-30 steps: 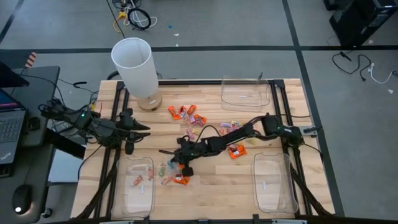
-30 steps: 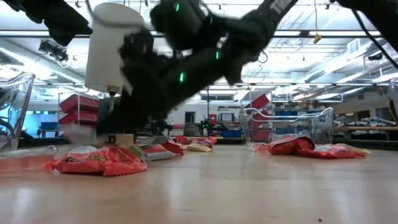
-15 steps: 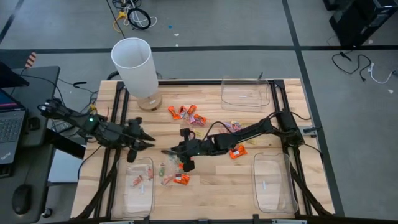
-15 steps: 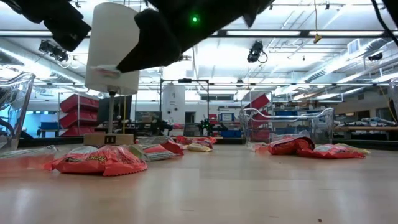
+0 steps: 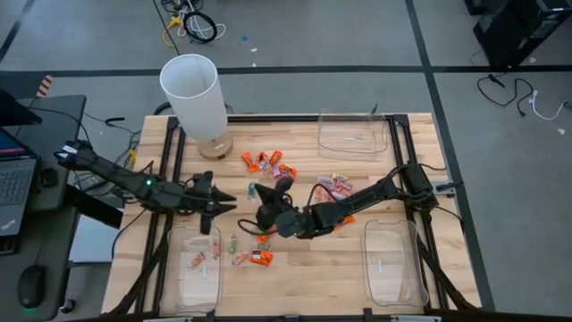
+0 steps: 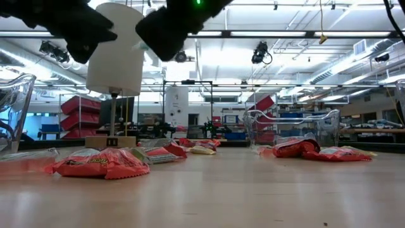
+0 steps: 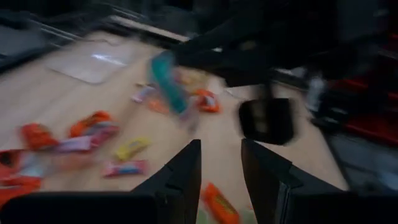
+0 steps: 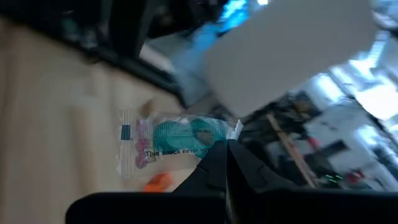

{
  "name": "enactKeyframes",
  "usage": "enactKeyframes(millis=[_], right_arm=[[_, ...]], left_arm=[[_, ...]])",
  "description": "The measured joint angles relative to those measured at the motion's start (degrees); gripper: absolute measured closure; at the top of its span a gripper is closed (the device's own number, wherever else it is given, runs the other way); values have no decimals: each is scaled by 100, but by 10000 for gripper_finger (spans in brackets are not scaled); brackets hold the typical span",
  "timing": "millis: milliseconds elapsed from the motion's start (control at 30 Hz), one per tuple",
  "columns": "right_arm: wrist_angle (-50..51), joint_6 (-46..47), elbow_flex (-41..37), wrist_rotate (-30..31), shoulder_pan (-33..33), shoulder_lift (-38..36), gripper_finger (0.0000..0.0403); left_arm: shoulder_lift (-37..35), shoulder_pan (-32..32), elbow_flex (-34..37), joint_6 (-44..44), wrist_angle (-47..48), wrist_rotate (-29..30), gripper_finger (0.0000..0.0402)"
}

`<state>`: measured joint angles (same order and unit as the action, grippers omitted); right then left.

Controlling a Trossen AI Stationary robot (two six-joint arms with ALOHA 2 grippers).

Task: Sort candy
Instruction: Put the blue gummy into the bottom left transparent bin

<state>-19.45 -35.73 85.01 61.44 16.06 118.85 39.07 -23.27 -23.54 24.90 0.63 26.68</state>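
Orange, pink-and-yellow and pale candy (image 5: 268,163) lies scattered on the wooden table (image 5: 295,277), with more (image 5: 250,256) near the front. My right gripper (image 5: 264,197) hovers over the table's middle, shut on one teal-and-pink wrapped candy (image 8: 174,140), which also shows in the left wrist view (image 7: 169,82). My left gripper (image 7: 221,177) stands open and empty just to the left of it (image 5: 222,199), its fingers pointing at the held candy. My right gripper pinches the teal candy's wrapper near one end (image 8: 211,142) between its two shut fingertips. The fingers lie about level. The candy is lifted clear of the table and stands steeply tilted in the air (image 7: 169,82).
A white lamp (image 5: 197,94) stands at the far left. Clear trays sit at the near left (image 5: 179,277), holding a few candies, at the near right (image 5: 393,268) and at the far right (image 5: 353,134). Both arms meet over the table's middle.
My right gripper has risen from the table with the teal candy, rolled, and tipped from pointing down to about level; the candy is now lifted clear. My left gripper has moved toward the table's right edge and a little down, closer to the held candy, staying open.
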Motion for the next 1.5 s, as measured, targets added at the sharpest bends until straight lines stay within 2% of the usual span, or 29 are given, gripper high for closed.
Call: enactKeyframes(millis=[67, 200, 367, 967, 1500], right_arm=[[-435, -295, 0, 128, 6, 0, 403], [-989, -831, 0, 181, -5, 0, 403], [-1465, -1247, 0, -196, -5, 0, 403], [-1566, -1335, 0, -473, -11, 0, 403], [-1703, -1331, 0, -575, -106, 0, 403]], left_arm=[[42, 2, 70, 21, -197, 198, 284], [122, 0, 246, -26, -889, 216, 284], [149, 2, 333, -230, -1336, 563, 284], [147, 6, 333, -528, -1758, 614, 284], [147, 341, 333, -500, -1760, 528, 284]])
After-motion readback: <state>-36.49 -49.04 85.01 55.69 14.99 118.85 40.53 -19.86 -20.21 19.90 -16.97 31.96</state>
